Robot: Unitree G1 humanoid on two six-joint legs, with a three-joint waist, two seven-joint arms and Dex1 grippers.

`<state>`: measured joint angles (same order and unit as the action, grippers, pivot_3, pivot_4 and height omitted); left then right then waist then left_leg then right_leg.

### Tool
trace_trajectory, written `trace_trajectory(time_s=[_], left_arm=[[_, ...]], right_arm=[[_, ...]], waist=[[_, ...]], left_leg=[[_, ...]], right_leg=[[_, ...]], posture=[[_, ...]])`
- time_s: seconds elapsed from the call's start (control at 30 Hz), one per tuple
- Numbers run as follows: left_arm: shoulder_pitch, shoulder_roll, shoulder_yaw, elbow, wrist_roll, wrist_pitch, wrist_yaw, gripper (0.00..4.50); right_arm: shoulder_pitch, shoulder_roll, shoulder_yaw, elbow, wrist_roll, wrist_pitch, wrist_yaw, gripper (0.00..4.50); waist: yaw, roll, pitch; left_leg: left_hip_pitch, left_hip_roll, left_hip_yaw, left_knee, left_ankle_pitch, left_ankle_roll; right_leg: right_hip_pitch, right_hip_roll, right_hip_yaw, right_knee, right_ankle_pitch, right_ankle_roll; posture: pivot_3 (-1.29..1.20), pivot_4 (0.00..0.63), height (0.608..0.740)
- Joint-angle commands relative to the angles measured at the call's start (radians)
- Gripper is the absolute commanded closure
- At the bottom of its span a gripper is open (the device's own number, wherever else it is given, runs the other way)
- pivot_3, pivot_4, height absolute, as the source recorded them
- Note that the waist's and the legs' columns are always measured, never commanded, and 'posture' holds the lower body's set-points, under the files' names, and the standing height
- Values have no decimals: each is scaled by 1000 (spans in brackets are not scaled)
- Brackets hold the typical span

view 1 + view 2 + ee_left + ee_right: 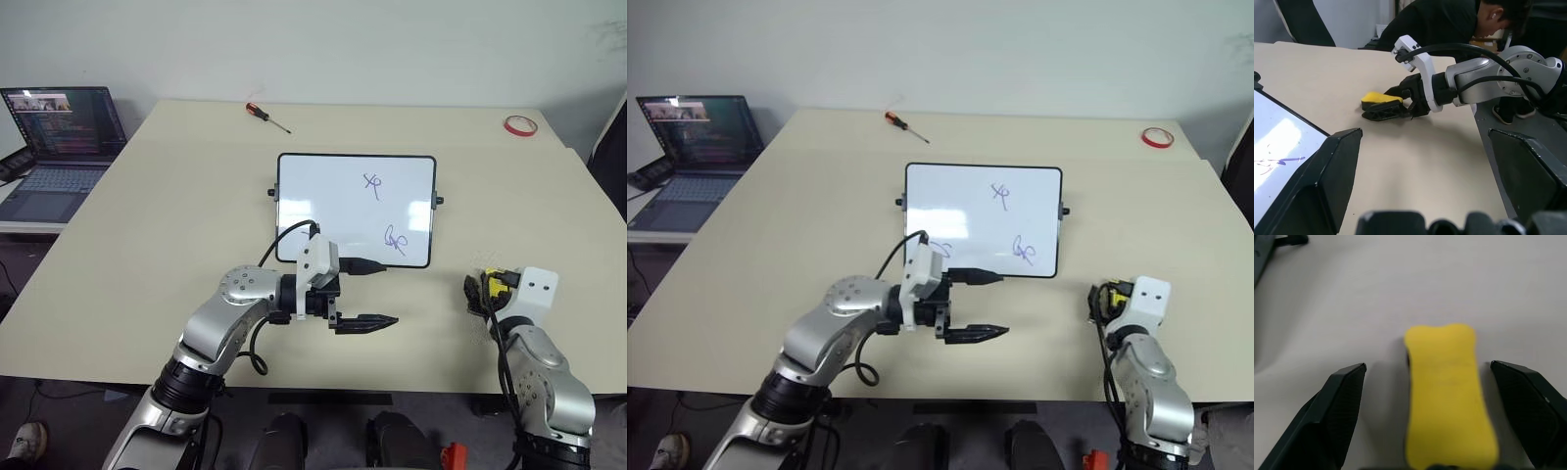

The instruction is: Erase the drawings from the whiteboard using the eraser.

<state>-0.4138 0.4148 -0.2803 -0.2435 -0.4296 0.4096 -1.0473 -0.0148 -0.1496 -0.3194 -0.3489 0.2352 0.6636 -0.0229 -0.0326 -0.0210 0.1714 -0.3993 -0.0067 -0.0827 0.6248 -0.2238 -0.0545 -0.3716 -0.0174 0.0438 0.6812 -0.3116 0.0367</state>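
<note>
The whiteboard [333, 206] stands tilted at the table's middle, black-framed. It carries blue drawings: one [372, 182] near its far side, one [394, 240] at its near right corner, and a third [942, 250] partly hidden behind my left arm. My left gripper [385, 294] hovers over the board's near edge, pointing right, open and empty. The yellow eraser [1447, 396] lies on the table right of the board, near the front edge. My right gripper [1427, 366] is open around it, one finger on each side with a gap to each. The left wrist view shows the eraser [1378, 98] between those fingers.
A red-handled screwdriver [266, 116] lies at the table's far side and a red tape ring [520, 124] at the far right corner. An open laptop [59, 137] stands on a side desk to the left. A person [1449, 19] sits beyond the table's right edge.
</note>
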Motion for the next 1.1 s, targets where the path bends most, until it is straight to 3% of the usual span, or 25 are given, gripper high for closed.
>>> trace_trajectory(time_s=[0.03, 0.87, 0.97, 1.1], left_arm=[[-3, -5, 1, -35, -7, -9, 2, 0], [-13, 0, 3, -27, 4, -16, 5, 0], [-14, -1, 2, -26, 5, -16, 6, 0], [-14, -2, 2, -26, 6, -16, 6, 0]], right_arm=[[2, -13, -19, -37, -7, -17, -9, 34], [-40, 26, -21, -23, 11, 4, -16, 34], [-42, 32, -22, -25, 16, 6, -16, 624], [-42, 32, -23, -26, 20, 7, -17, 2120]], waist=[[0, 0, 0], [0, 0, 0], [0, 0, 0], [0, 0, 0]], left_leg=[[0, 0, 0, 0, 0, 0], [0, 0, 0, 0, 0, 0], [0, 0, 0, 0, 0, 0], [0, 0, 0, 0, 0, 0]], right_leg=[[0, 0, 0, 0, 0, 0], [0, 0, 0, 0, 0, 0], [0, 0, 0, 0, 0, 0], [0, 0, 0, 0, 0, 0]], posture=[[0, 150, 740], [0, 150, 740], [0, 150, 740], [0, 150, 740]])
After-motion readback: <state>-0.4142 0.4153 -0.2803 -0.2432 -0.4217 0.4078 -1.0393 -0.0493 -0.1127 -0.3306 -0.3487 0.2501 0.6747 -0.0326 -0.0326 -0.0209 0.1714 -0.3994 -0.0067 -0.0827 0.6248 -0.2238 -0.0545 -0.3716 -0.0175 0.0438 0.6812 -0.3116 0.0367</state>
